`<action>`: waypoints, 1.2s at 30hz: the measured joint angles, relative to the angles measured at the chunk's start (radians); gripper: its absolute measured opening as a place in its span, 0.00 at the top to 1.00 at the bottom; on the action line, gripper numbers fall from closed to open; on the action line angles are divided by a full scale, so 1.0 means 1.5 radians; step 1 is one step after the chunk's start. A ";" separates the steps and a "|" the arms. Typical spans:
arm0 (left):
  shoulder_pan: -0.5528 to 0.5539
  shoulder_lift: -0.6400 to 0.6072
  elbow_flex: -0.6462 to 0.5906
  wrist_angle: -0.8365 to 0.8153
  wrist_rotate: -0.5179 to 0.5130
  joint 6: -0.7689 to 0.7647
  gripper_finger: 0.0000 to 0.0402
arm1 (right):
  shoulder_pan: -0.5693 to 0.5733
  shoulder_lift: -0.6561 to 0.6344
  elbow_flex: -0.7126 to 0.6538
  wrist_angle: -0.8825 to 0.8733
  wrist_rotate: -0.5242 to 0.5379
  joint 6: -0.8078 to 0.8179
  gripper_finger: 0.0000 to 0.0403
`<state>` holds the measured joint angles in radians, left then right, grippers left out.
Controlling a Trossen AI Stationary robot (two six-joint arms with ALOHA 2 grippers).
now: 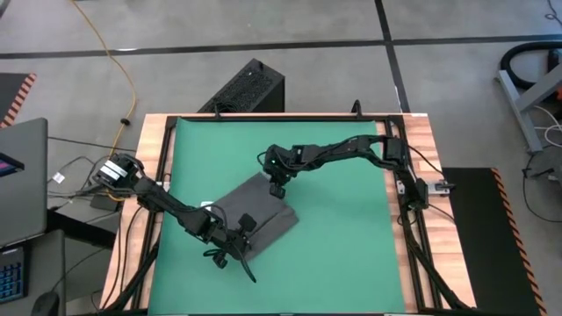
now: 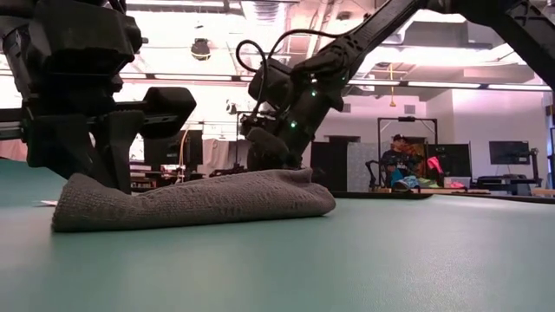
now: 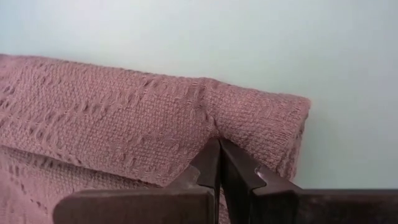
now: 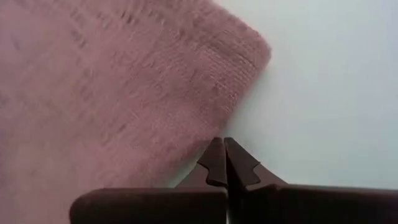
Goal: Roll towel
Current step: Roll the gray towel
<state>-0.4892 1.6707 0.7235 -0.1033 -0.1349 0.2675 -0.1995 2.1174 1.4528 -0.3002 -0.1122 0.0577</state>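
Observation:
The dark grey towel (image 1: 261, 209) lies on the green mat (image 1: 351, 237), folded over into a thick bundle (image 2: 199, 199). My left gripper (image 1: 243, 230) stands at the towel's near side. It is shut with its tips (image 3: 219, 143) on the doubled-over fold. My right gripper (image 1: 278, 187) is shut. It stands at the towel's far right edge, close to a corner (image 4: 258, 46). A small white tag shows at the towel's left corner. My left gripper touches the rounded fold of the towel (image 3: 208, 121) with its two shut fingers, near one end of the fold. A crease in the cloth runs into the fingertips. The towel rests on the mat. My right gripper's shut tips (image 4: 224, 144) meet the towel's edge (image 4: 202, 140) near its corner, from above. Whether any cloth is between the fingers, I cannot tell.
The mat has free room to the right of the towel and toward the near edge. A black box (image 1: 250, 86) stands beyond the table's far edge. A laptop (image 1: 22, 180) sits off the table's left side. A person shows far back in the room (image 2: 399, 160).

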 joint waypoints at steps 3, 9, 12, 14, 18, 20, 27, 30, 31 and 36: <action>0.000 0.000 0.000 0.000 -0.004 0.007 1.00 | 0.003 -0.001 0.003 -0.052 0.031 0.017 0.99; 0.001 -0.005 0.000 -0.006 -0.017 0.090 1.00 | 0.013 -0.016 0.001 -0.106 0.045 0.036 0.99; 0.005 -0.005 0.001 -0.010 -0.013 0.095 1.00 | 0.015 -0.049 -0.006 -0.092 0.042 0.032 0.99; 0.005 -0.005 0.001 -0.012 -0.014 0.093 1.00 | 0.015 -0.066 -0.001 -0.019 0.024 0.027 0.99; 0.005 -0.005 0.000 -0.009 -0.017 0.094 1.00 | 0.012 -0.068 0.001 0.052 -0.026 0.022 0.99; 0.005 -0.005 0.000 -0.008 -0.017 0.094 1.00 | 0.016 -0.048 -0.002 0.077 -0.020 0.011 0.99; 0.006 -0.005 0.000 -0.006 -0.021 0.089 1.00 | 0.024 -0.009 0.016 0.167 -0.037 0.011 0.99; 0.006 -0.005 0.000 -0.002 -0.022 0.085 1.00 | 0.024 0.025 0.035 0.194 -0.040 0.003 0.99; 0.006 -0.006 -0.001 0.002 -0.023 0.085 1.00 | 0.022 0.029 0.043 0.176 -0.043 0.004 0.99; 0.006 -0.005 0.000 -0.002 -0.025 0.082 1.00 | 0.015 0.062 0.077 0.159 -0.046 0.001 0.99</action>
<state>-0.4808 1.6627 0.7236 -0.1067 -0.1730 0.3911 -0.1772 2.2109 1.5681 -0.0625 -0.1818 0.0591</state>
